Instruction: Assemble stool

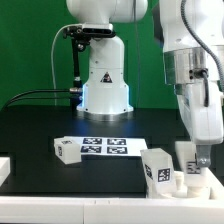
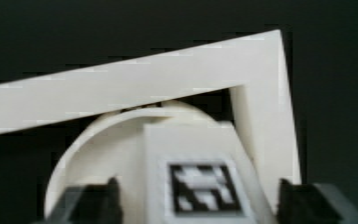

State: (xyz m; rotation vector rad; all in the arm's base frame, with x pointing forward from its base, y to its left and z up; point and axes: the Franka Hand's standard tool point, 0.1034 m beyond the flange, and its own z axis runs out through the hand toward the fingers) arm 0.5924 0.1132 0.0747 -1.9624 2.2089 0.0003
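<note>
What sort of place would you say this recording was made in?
Most likely a robotics lab bench. A robot arm works over a black table in front of a green backdrop. On the table lie a marker board and a tagged white stool part.

The marker board [image 1: 108,146] lies mid-table. One leg [image 1: 67,150] touches its edge on the exterior view's left. Another leg [image 1: 158,168] stands right of it, nearer the front.
</note>
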